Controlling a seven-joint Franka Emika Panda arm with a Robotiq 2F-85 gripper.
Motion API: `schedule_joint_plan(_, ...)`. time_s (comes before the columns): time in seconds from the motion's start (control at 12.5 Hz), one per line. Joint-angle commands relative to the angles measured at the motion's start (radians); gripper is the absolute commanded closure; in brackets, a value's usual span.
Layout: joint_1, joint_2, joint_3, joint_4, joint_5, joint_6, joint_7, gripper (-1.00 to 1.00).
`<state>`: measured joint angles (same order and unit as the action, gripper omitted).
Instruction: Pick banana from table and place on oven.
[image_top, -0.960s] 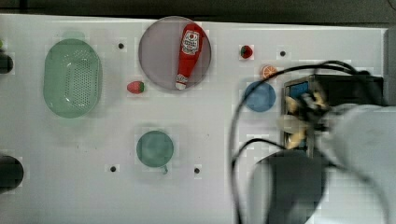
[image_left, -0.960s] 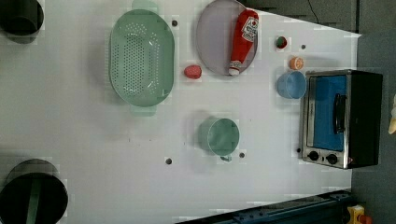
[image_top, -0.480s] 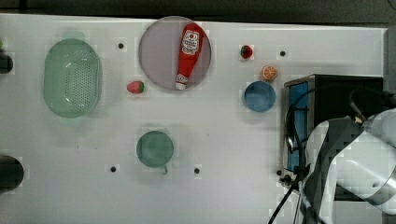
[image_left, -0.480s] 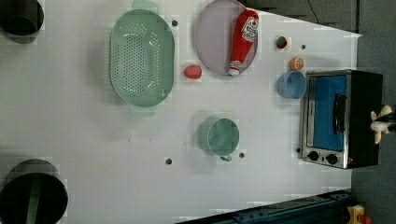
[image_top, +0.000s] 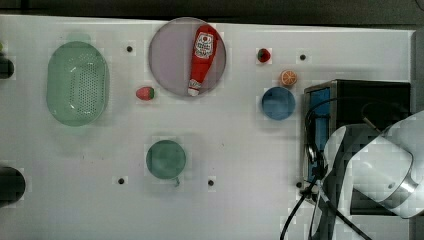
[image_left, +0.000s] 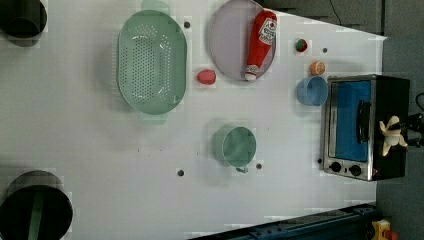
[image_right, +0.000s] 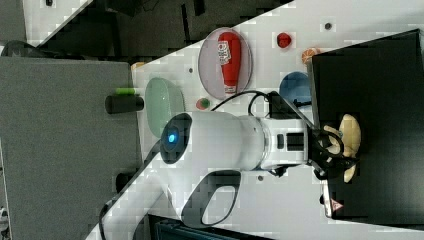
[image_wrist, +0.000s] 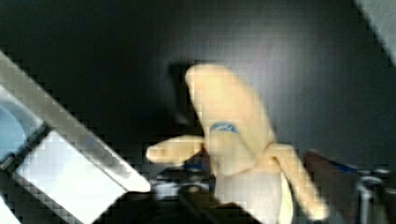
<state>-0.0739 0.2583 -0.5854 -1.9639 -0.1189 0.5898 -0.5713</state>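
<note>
The black gripper (image_right: 334, 150) at the end of the big white robot arm (image_right: 225, 140) is pointing at the top of the oven in the middle right of the right view. It is right at the small pale-yellow toy banana with its peel flaps spread open (image_right: 351, 131). The gripper is opening and letting the banana go.

The banana is on the black top of the boxy toaster oven with a silver front and blue glass door (image_right: 380, 75). In the wrist view the banana (image_wrist: 233, 126) is lying on that dark top with its flaps pointing out. In the left view the banana (image_left: 391, 136) is at the middle right of the frame, on the oven (image_left: 390, 100), near the edge by the door.

In the top view the arm (image_top: 380, 170) is covering the lower part of the oven (image_top: 375, 95) at the lower right of the frame. The oven is standing on the big white table (image_top: 250, 150).

Just beside the oven door, 1 round blue bowl (image_top: 278, 103) is sitting, with 1 orange slice (image_top: 288, 77) near it. At the top middle, 1 red ketchup bottle (image_top: 202, 57) is lying on a round grey plate (image_top: 165, 65). 1 red strawberry (image_top: 145, 93) is sitting just beside the plate. 1 pale green strainer basket (image_top: 77, 82) is at the upper left. 1 green cup (image_top: 166, 159) is sitting in the lower middle.
</note>
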Motion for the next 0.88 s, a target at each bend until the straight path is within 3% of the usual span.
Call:
schedule_joint_plan(0.08,0.032,-0.071,0.016,0.044,0.002,0.000,-0.039,-1.00)
schedule_joint_plan(0.4,0.092,-0.182,0.135,0.078,0.002,-0.066,0.025,-1.00)
schedule_joint_plan(0.72,0.129,-0.348,0.314,0.077,0.007,-0.336,0.491,-1.00)
schedule_joint_plan(0.88,0.130,-0.418,0.393,0.069,0.015,-0.384,0.736,-1.00)
